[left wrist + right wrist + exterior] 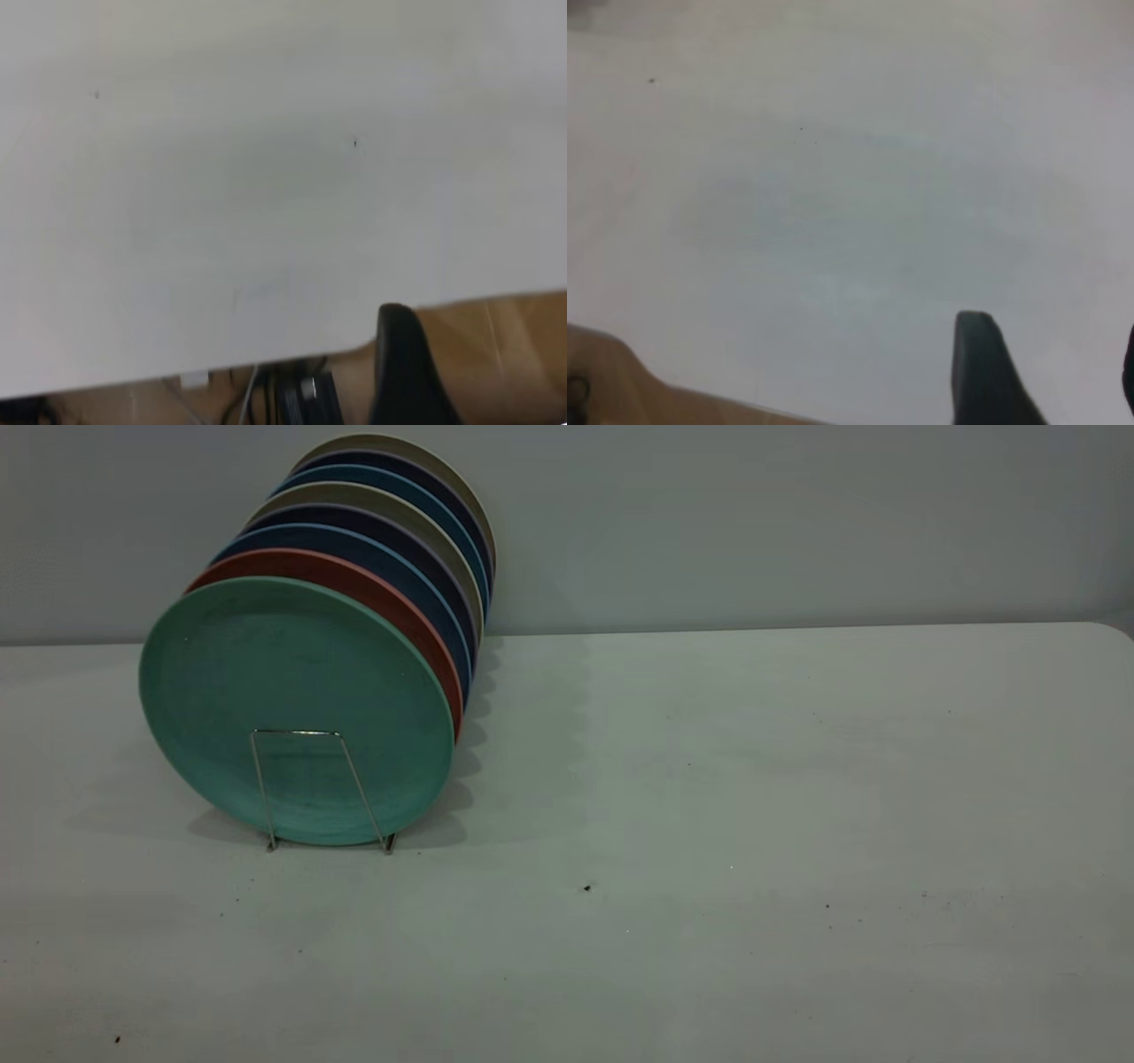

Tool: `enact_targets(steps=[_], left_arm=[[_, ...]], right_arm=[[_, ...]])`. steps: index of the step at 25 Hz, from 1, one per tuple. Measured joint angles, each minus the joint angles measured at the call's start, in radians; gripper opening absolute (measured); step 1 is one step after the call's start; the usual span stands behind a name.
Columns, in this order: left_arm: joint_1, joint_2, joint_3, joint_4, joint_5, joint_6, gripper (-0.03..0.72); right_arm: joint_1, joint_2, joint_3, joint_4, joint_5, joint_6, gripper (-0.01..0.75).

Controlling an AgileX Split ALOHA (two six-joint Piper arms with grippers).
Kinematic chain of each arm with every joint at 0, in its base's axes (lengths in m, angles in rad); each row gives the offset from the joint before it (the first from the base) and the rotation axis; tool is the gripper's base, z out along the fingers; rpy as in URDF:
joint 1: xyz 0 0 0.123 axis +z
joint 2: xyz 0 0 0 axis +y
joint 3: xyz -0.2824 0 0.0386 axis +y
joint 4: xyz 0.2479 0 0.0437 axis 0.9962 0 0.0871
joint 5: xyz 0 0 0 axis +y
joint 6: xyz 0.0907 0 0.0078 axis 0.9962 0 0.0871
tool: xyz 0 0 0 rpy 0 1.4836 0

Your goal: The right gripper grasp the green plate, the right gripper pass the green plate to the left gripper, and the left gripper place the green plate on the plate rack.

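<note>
- the green plate [297,700] stands upright in the plate rack [306,788], frontmost slot, near the desk's [753,824] far left corner.
- behind it stand a salmon-pink plate [390,607], blue plates [399,571] and grey plates [416,522].
- left tool [409,376] hangs over the desk's edge; right tool [1045,372] hangs over bare desk; neither holds anything; both stand more than half open.

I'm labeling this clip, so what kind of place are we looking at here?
Probably a lab or test bench dressed as a dish-drying spot: a bare white table against a blank wall, one wire plate rack full of upright plates, the green plate frontmost.
</note>
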Motion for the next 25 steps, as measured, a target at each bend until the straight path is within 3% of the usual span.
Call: enact_targets(steps=[6,14,25], left_arm=[[0.0,-0.101,0.0,0.0,0.006,-0.003,0.476],[0.005,-0.145,0.0,0.0,0.012,-0.003,0.476],[0.014,-0.205,0.0,0.002,0.018,-0.003,0.476]], right_arm=[[-0.004,-0.006,0.0,0.0,0.0,0.001,0.389],[-0.191,-0.083,0.0,0.002,0.007,0.001,0.389],[-0.193,-0.083,0.001,0.002,0.008,0.001,0.389]])
